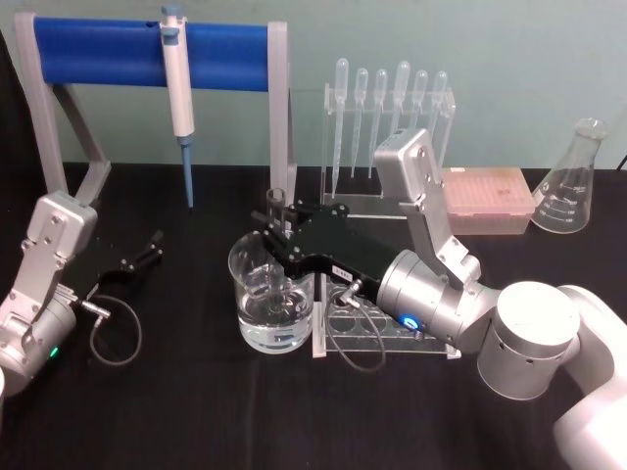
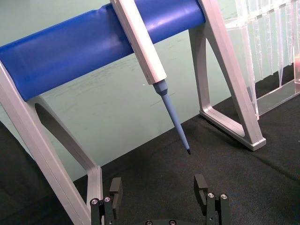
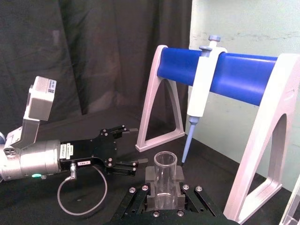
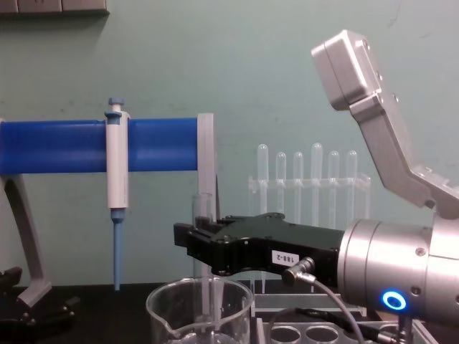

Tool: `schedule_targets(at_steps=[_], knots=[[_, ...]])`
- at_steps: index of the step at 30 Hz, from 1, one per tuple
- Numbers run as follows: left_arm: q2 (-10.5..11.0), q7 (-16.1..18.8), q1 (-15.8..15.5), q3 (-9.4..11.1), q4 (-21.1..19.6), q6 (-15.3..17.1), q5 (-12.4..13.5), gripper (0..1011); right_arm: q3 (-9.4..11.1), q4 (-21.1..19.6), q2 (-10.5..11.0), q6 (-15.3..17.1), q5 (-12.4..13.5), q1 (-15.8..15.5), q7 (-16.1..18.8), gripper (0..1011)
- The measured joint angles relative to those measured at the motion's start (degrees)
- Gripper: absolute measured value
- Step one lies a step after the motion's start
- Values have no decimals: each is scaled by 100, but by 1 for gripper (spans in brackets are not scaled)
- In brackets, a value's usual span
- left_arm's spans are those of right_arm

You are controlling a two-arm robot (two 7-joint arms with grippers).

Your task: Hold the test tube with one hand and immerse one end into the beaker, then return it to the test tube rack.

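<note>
Over the beaker (image 1: 241, 279), right pincer (image 1: 275, 227) pinches the test tube (image 1: 276, 204) upright, lower end judged immersed. Dip done; return to test tube rack (image 1: 392, 341) remains. Left pincer (image 1: 151, 244) rests spread on the tabletop (image 1: 196, 411).

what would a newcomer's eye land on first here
The right gripper at centre, clamping the tube upright with its lower end inside the beaker. Behind it, the pipettor hangs on the blue bar. The left gripper rests open at the left.
</note>
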Motion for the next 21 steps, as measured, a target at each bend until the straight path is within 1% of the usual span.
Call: schedule_targets(at_steps=[8,21], knots=[[0,0,0,0,0,0,0,1000,54,32,-32,-50,0,-56,18,224],[0,0,0,0,0,0,0,1000,52,27,-28,-43,0,-49,18,225]])
